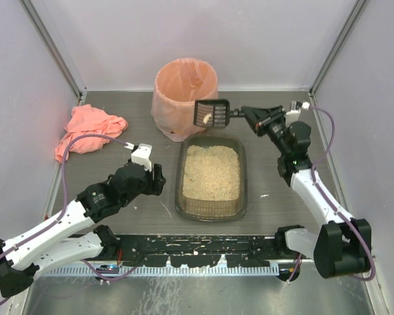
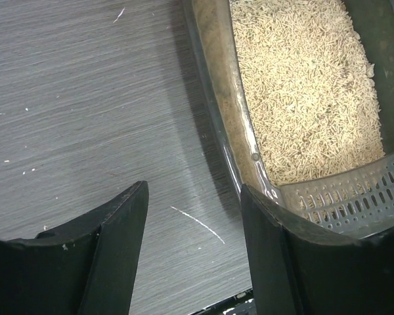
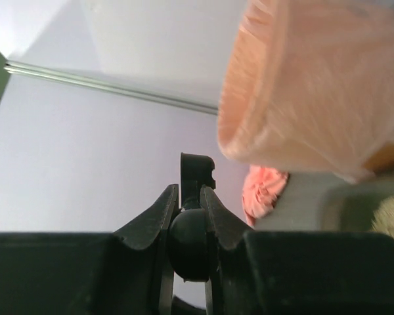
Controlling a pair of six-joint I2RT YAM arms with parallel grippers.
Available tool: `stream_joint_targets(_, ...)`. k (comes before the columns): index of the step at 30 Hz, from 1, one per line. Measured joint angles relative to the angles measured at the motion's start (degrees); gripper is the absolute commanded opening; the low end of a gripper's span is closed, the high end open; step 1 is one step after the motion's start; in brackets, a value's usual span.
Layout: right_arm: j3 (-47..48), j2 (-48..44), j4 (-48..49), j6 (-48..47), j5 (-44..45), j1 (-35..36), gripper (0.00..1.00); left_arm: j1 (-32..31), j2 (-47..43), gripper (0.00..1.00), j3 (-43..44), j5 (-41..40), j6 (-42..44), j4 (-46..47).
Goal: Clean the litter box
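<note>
litter box (image 1: 210, 211) lies before you; your right gripper (image 1: 249, 115) is clamped on the scoop (image 1: 211, 113) near the bin (image 1: 177, 98), your left gripper (image 1: 159, 178) gapes beside the box's left wall.

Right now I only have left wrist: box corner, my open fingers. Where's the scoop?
Observer: Right gripper is shut on the scoop handle, out past the far end of the box, by the bin.
Operator: Loaded?
Observer: Yes, one pale clump sits in its basket.
Operator: Over the bin yet?
Observer: Not clearly. In the top view it overlaps only the bin's near right edge, and I can't judge its height.
</note>
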Motion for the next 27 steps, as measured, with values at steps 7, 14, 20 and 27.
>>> stream_joint_targets(7,21.5,15.1,-0.2,-3.7,2.8,0.2,0.01,0.0,-2.5,0.59,-0.7,0.3,-1.3,-0.3)
stream_joint_targets(14,37.1,28.6,-0.7,-19.4,5.8,2.1,0.01,0.0,-4.0,0.59,-1.4,0.3,-2.6,-1.0)
stream_joint_targets(20,51.0,39.3,-0.9,-35.2,3.6,4.5,0.01,0.0,-4.6,0.59,-1.6,0.3,-3.4,-1.6)
stream_joint_targets(27,58.9,42.9,-8.3,-65.1,1.5,11.6,0.01,0.0,-6.2,0.59,-1.8,-0.7,-3.6,-3.1)
